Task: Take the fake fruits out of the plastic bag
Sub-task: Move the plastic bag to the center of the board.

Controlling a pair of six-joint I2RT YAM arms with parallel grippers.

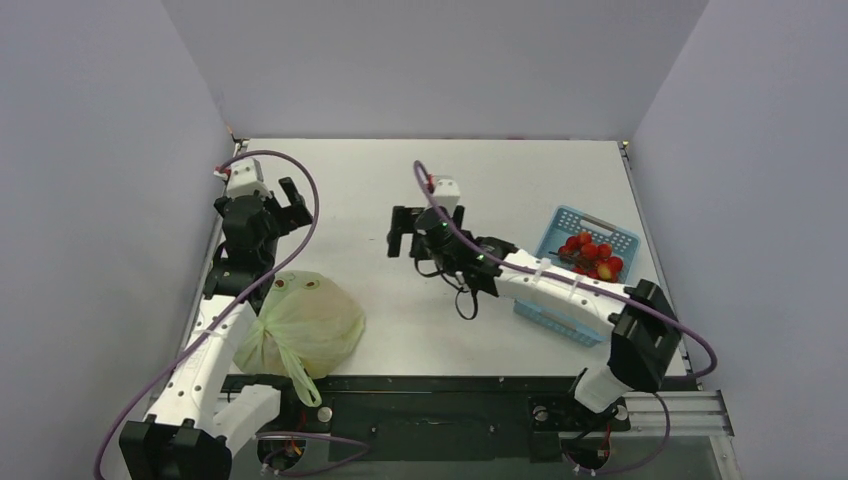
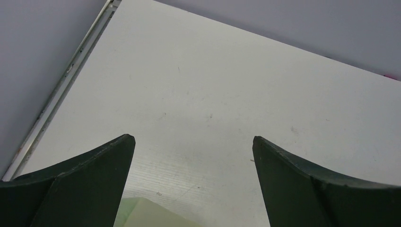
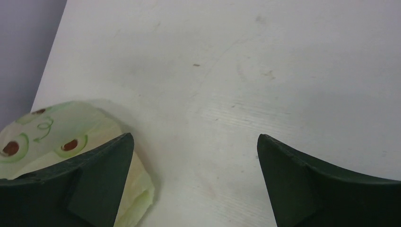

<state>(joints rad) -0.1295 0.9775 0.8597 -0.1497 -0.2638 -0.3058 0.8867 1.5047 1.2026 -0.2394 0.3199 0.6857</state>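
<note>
This is a robotics lab test booth. Plain grey walls (image 1: pixel 430 60) box in a white table (image 1: pixel 400 190). A left arm (image 1: pixel 215 350) and a right arm (image 1: pixel 560 285), trailing purple cables (image 1: pixel 315 200), stand on a metal frame (image 1: pixel 680 405) at its near edge.

One plastic bag (image 1: pixel 312 320), one blue basket (image 1: pixel 574 214), several red fake fruits (image 1: pixel 590 254), two arms (image 1: pixel 200 368) (image 1: pixel 556 286).

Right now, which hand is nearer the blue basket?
Right. The right hand, open, is left of the blue basket; the left hand, open, is farther left, beyond the plastic bag.
</note>
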